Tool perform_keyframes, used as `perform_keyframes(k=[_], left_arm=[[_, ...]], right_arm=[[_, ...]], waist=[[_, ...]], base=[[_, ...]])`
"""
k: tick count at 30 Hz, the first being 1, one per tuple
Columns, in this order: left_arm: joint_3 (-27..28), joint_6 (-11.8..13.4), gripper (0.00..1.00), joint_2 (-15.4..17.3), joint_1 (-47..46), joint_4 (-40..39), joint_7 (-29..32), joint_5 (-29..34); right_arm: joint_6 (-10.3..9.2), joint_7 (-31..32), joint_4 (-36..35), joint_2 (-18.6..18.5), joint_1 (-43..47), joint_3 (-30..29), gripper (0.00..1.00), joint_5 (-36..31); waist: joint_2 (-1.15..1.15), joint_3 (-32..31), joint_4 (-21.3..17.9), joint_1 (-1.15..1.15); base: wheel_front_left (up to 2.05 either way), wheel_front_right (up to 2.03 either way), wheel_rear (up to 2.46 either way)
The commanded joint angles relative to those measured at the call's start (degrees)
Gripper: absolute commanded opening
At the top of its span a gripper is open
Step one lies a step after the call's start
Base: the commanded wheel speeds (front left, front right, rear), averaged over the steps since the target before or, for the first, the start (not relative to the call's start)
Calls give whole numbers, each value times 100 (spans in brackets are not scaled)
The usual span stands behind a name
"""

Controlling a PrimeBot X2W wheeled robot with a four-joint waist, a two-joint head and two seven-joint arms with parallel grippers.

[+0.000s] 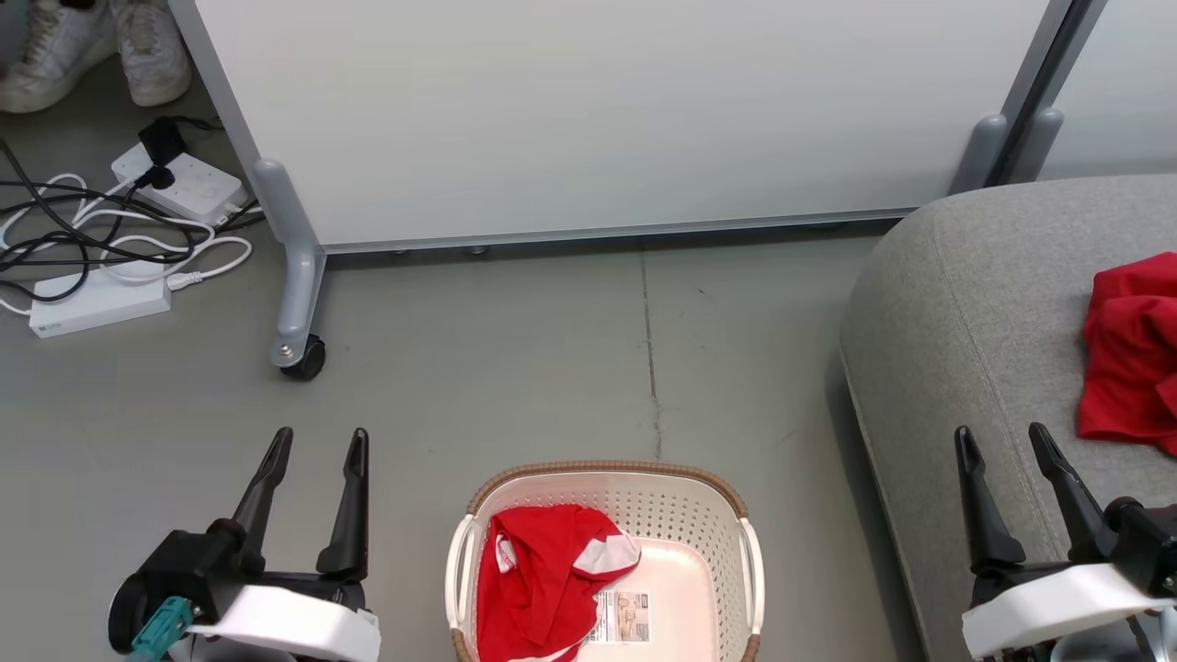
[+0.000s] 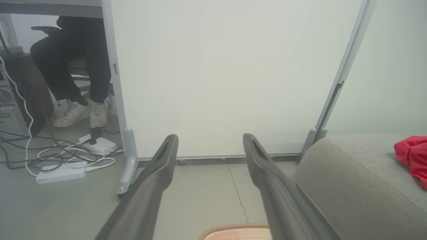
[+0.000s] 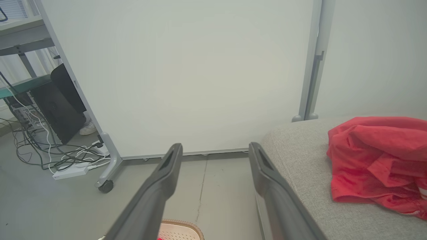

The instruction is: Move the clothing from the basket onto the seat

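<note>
Two red garments in all: one garment (image 1: 538, 588) in the near basket (image 1: 607, 471), another garment (image 1: 1131, 354) on the seat (image 1: 975, 303) at right. One basket, one seat. Two grippers, the left gripper (image 1: 321, 434) and right gripper (image 1: 1000, 430), two fingers each. Far left: two white shoes (image 1: 147, 55), one power strip (image 1: 188, 184), one white box (image 1: 97, 303).

A: Basket (image 1: 607, 468), entry one?
B: Near end is running off the head view's bottom edge, along with the red clothing (image 1: 538, 579) inside.
A: Label sticker (image 1: 624, 616)?
B: Print is showing too small to read.
A: Red garment (image 1: 1131, 359) on the seat (image 1: 965, 303)?
B: Right edge is cutting it off.
A: Person (image 2: 73, 66)?
B: Top edge is cutting off everything above the shoes.
</note>
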Motion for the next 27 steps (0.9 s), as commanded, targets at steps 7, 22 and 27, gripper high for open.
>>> perform_keyframes(k=[7,22,27], left_arm=[[341,-75,100,-158,282,-13,-20,186],[412,-183,100,-215,356,200,-20,418],[445,-234,100,-232,331,278,-20,464]], right_arm=[[1,58,-122,-30,218,-61,100,57],[1,158,-105,-30,201,-33,100,42],[1,164,-80,-30,141,22,100,59]], waist=[[0,-104,30,0],[0,-216,-3,0],[0,-217,-10,0]], base=[[0,0,0],[0,0,0],[0,0,0]])
